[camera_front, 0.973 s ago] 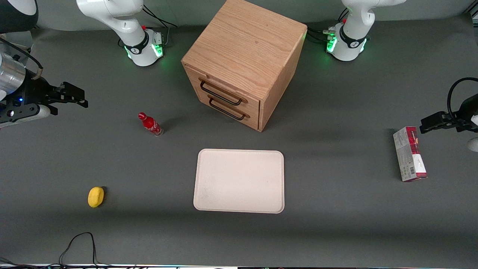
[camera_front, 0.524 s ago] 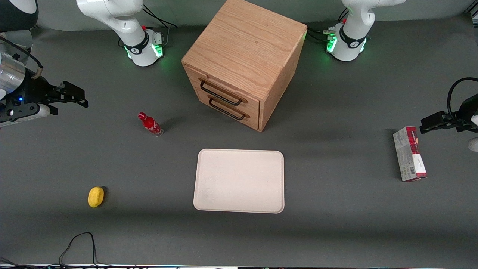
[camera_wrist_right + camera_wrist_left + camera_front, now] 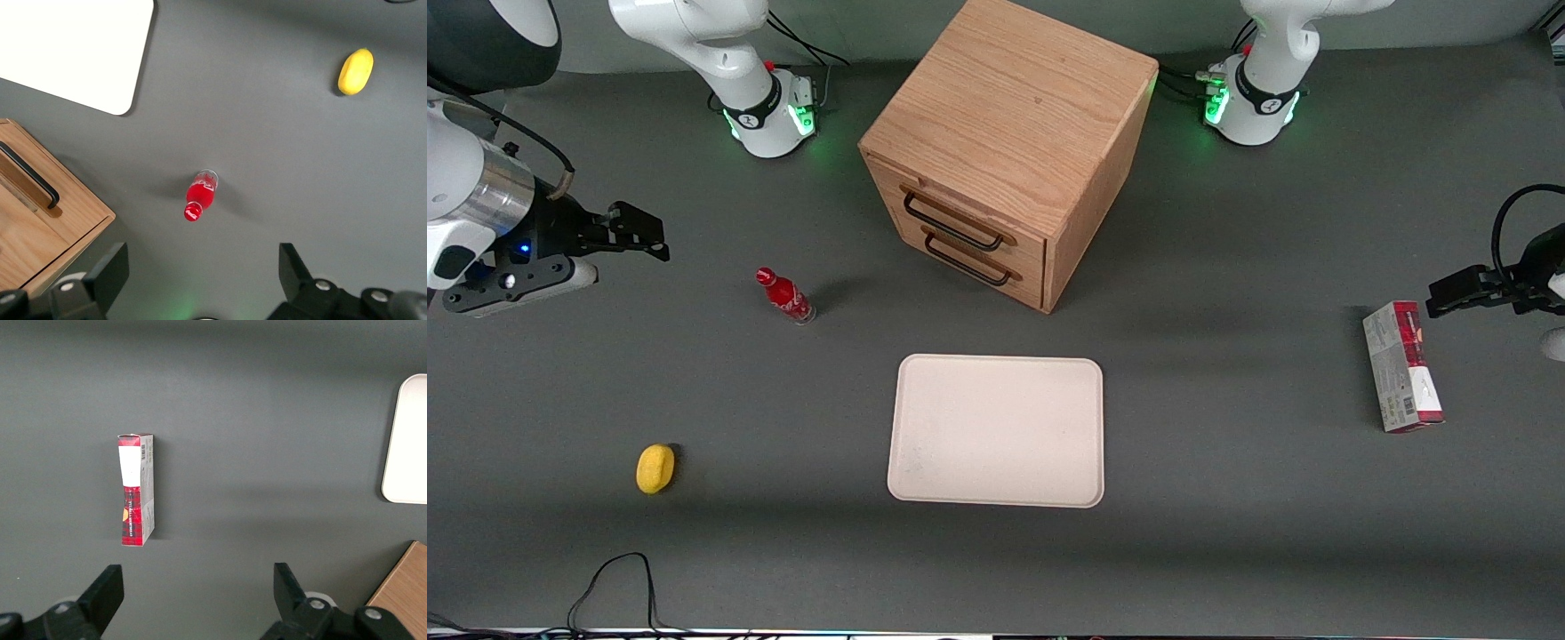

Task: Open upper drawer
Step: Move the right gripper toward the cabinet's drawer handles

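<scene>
While upper drawer (image 3: 959, 216) sits flush, pincer (image 3: 640, 236) spread, well apart

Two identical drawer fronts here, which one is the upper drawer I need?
The upper drawer is the one directly under the cabinet's top panel; the lower drawer sits beneath it. Both are closed. The open claw hovers toward the working arm's end.

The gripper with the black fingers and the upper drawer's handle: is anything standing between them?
In the front view, only bare table lies between the open gripper and the upper drawer. The red bottle stands nearer the camera, beside that stretch.
</scene>
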`<act>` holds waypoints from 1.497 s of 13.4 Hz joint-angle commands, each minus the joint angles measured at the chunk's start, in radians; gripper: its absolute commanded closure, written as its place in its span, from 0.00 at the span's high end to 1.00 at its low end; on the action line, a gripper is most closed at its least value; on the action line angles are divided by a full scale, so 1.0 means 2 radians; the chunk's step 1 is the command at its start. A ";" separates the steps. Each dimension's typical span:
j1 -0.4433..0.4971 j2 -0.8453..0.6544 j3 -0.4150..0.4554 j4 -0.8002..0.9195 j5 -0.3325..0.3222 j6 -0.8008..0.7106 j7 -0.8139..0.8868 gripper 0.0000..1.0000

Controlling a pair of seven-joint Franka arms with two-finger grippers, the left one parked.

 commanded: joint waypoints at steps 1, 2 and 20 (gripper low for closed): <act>-0.001 0.019 0.025 0.028 -0.004 -0.011 0.029 1.00; -0.001 0.023 0.038 0.038 -0.004 -0.012 0.029 1.00; 0.078 0.087 0.066 0.053 0.041 -0.003 0.024 1.00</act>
